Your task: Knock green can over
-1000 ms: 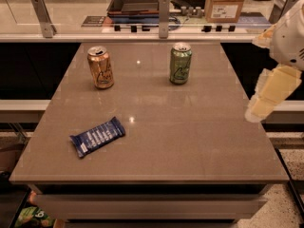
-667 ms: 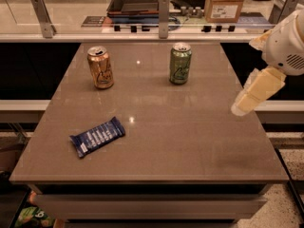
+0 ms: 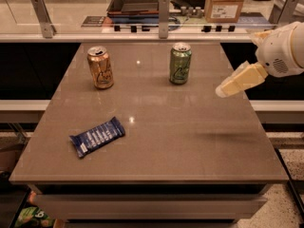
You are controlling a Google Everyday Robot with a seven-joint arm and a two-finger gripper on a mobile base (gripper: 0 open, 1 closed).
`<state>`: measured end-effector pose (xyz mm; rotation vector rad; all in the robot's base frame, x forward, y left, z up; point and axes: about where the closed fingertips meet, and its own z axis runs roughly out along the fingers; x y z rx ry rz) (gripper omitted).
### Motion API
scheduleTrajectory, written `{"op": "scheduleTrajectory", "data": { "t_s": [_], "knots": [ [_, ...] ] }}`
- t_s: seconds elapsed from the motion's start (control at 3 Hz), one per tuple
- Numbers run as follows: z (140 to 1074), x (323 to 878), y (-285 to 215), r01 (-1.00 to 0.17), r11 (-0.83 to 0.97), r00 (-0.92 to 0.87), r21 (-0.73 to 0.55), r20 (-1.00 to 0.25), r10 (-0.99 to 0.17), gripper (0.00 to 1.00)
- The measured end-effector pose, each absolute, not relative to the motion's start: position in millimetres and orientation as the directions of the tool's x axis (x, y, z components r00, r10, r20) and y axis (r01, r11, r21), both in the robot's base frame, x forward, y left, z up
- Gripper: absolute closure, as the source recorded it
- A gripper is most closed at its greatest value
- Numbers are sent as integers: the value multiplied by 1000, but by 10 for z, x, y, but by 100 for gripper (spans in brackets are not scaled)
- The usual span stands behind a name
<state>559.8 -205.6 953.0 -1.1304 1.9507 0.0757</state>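
Observation:
The green can (image 3: 180,63) stands upright at the back middle of the table (image 3: 156,141). It is slim and pale green with a silver top and a light swirl mark. My gripper (image 3: 223,91) reaches in from the right on a white arm, above the table's right side. It is to the right of the green can and a little nearer the camera, with a clear gap between them. Nothing is held in it.
An orange-gold can (image 3: 100,67) stands upright at the back left. A blue snack bar (image 3: 97,136) lies flat at the front left. Behind the table runs a counter with a dark tray (image 3: 135,1) and a cardboard box (image 3: 225,3).
My gripper has moved left and up across the table's right side, closing in on the green can. The cans and the snack bar have not moved.

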Motion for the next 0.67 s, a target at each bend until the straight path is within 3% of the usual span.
{"op": "scheduleTrajectory", "data": {
  "t_s": [0.67],
  "knots": [
    [9456,6294,-1709,-708,638,-85,-301,-861,-501,0]
  ]
}}
